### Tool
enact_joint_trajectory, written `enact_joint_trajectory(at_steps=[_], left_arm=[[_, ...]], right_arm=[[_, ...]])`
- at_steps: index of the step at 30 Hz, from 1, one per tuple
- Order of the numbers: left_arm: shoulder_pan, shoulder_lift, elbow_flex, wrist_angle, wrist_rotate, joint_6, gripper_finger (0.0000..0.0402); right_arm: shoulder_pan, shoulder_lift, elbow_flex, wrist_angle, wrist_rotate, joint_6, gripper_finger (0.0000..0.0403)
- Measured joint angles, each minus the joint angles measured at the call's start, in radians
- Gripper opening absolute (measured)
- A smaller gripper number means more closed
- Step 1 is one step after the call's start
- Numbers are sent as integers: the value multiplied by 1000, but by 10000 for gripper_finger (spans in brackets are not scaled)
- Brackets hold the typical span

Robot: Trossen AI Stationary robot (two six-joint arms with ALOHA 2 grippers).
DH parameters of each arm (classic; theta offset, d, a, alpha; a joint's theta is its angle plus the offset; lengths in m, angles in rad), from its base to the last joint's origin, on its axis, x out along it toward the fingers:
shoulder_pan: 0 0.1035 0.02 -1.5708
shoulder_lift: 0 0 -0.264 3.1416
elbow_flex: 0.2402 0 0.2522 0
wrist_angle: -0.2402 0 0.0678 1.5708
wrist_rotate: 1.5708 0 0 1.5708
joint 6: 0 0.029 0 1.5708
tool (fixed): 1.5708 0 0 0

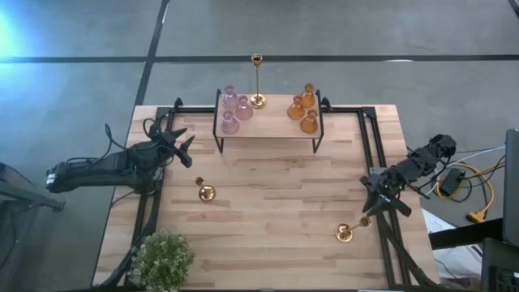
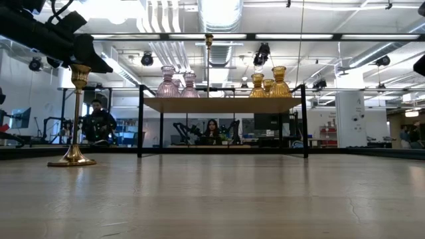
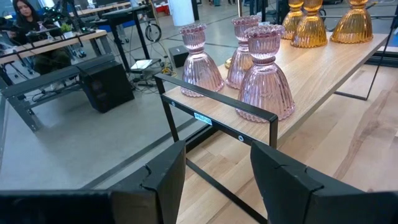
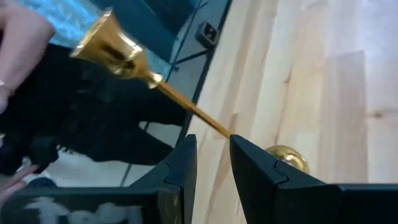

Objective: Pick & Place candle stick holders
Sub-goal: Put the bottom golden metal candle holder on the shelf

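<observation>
- A pale butcher-block table [image 1: 268, 227] stood on a grey concrete floor, with an open workshop behind it where people sat at desks.
- Near its front-left corner sat a green leafy plant [image 1: 162, 258].
- The right gripper [image 4: 211, 163] hovered at the right edge, its fingers narrowly parted just short of the thin stem of a gold candlestick holder [image 1: 350, 230].
- A second gold holder [image 1: 204, 191] stood left of centre.
- The left gripper [image 3: 214, 177] hung empty, fingers well apart, facing the shelf.
- On the black-framed wooden shelf [image 1: 268, 126] at the back stood three pink glass holders [image 1: 235, 109], a third gold holder [image 1: 257, 81], and three amber glass holders [image 1: 303, 109].
- A small white label [image 3: 203, 117] on the frame was unreadable.
</observation>
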State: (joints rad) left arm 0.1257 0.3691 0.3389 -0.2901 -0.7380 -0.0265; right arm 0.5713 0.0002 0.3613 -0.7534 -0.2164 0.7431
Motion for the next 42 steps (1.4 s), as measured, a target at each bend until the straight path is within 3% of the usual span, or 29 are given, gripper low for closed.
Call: enact_joint_trajectory(at_steps=[21,34,42], left_arm=[[0,0,0,0,0,0,186],[0,0,0,0,0,0,186],[0,0,0,0,0,0,186]], right_arm=[[0,0,-129,257,-55,-85,95],[1,0,-171,319,-55,-44,188],[1,0,-197,388,-55,-43,203]])
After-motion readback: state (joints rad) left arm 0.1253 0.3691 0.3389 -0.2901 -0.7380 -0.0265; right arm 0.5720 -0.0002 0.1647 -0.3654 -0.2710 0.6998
